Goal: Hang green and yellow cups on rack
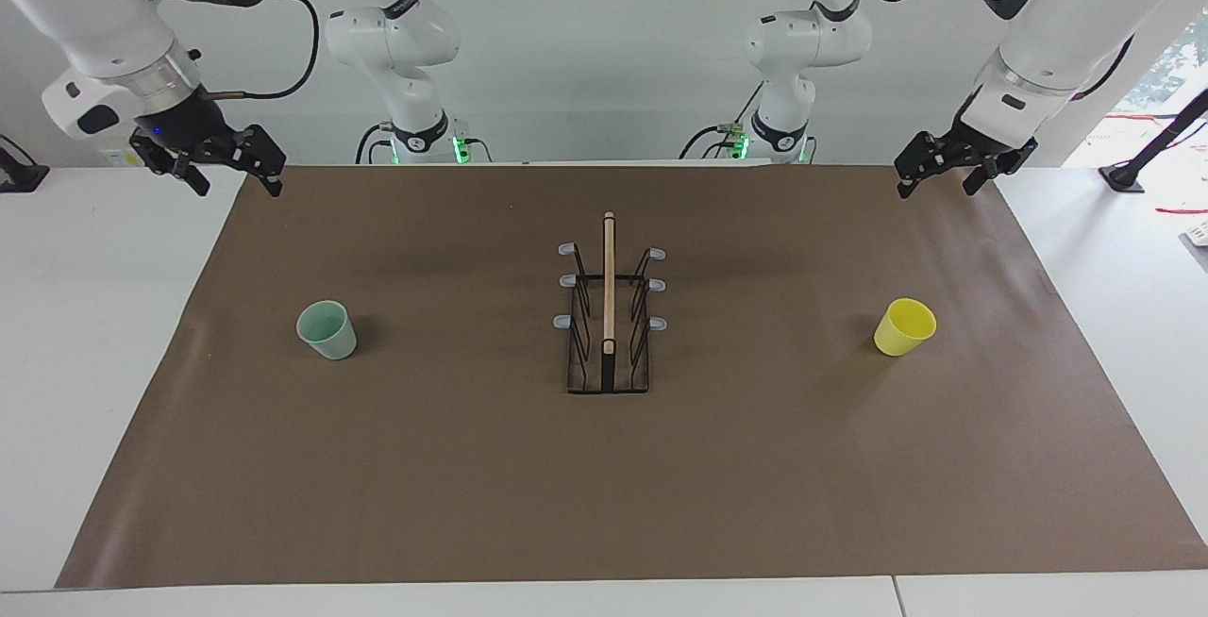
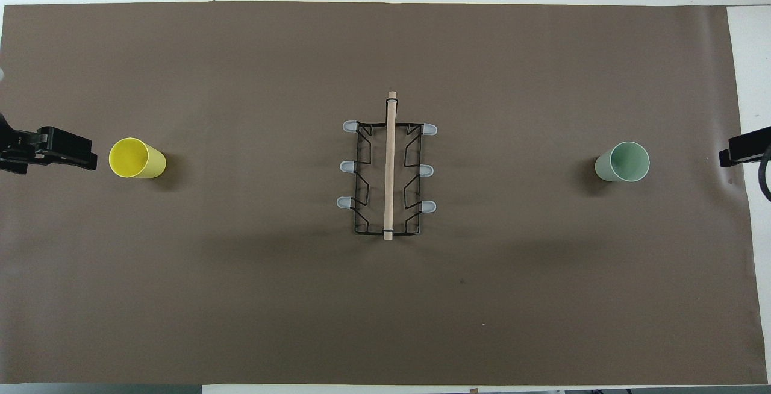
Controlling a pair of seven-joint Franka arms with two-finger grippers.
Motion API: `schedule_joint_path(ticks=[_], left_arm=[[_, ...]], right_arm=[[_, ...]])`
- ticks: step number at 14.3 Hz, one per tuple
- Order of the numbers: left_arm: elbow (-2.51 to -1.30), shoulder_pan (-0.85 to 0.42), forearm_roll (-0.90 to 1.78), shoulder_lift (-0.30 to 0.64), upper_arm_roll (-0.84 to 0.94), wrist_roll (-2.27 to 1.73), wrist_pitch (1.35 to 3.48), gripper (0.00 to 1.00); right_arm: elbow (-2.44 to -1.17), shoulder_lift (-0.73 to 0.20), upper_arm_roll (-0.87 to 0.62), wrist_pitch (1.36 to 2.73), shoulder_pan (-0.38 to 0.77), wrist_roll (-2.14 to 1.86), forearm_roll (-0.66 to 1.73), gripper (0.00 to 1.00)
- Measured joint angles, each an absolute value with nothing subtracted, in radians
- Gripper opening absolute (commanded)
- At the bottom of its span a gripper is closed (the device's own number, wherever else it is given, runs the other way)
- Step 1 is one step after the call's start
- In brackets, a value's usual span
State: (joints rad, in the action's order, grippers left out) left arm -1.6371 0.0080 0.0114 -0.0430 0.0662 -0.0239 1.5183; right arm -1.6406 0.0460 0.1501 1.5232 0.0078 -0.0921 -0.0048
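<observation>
The pale green cup (image 1: 327, 330) stands upright on the brown mat toward the right arm's end; it also shows in the overhead view (image 2: 623, 162). The yellow cup (image 1: 905, 326) stands upright toward the left arm's end, also in the overhead view (image 2: 136, 158). The black wire rack (image 1: 609, 315) with a wooden top bar stands in the middle (image 2: 388, 168), with nothing on its prongs. My right gripper (image 1: 239, 189) is open and empty in the air over the mat's side edge, beyond the green cup. My left gripper (image 1: 936, 191) is open and empty over the opposite side of the mat, beside the yellow cup.
The brown mat (image 1: 472, 466) covers most of the white table (image 1: 94, 315). In the overhead view the left gripper (image 2: 66, 152) sits just outside the yellow cup and the right gripper (image 2: 742, 149) just outside the green cup.
</observation>
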Motion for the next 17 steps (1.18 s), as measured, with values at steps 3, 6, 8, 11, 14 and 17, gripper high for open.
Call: schedule_joint_path(ticks=[3, 6, 8, 11, 14, 17], left_arm=[[-1.637, 0.008, 0.011, -0.043, 0.066, -0.024, 1.518, 1.00], [-1.637, 0.008, 0.011, -0.043, 0.066, -0.024, 1.518, 1.00], [-1.638, 0.007, 0.011, -0.043, 0.067, -0.024, 1.499, 1.00], [-1.651, 0.006, 0.011, -0.049, 0.070, -0.033, 1.478, 1.00], [-1.712, 0.009, 0.011, -0.079, 0.066, -0.066, 1.481, 1.00], [-1.736, 0.046, 0.055, -0.095, 0.062, -0.208, 1.494, 1.00]], right_arm=[[-1.641, 0.046, 0.150, 1.523, 0.010, -0.092, -0.005, 1.00], [-1.641, 0.046, 0.150, 1.512, 0.008, -0.092, -0.003, 1.00], [-1.641, 0.046, 0.151, 1.528, 0.007, -0.092, -0.003, 1.00], [-1.641, 0.045, 0.151, 1.562, 0.009, -0.092, -0.002, 1.00], [-1.643, 0.030, 0.147, 1.595, 0.024, -0.092, -0.002, 1.00], [-1.617, -0.045, 0.140, 1.645, 0.051, -0.091, -0.010, 1.00]])
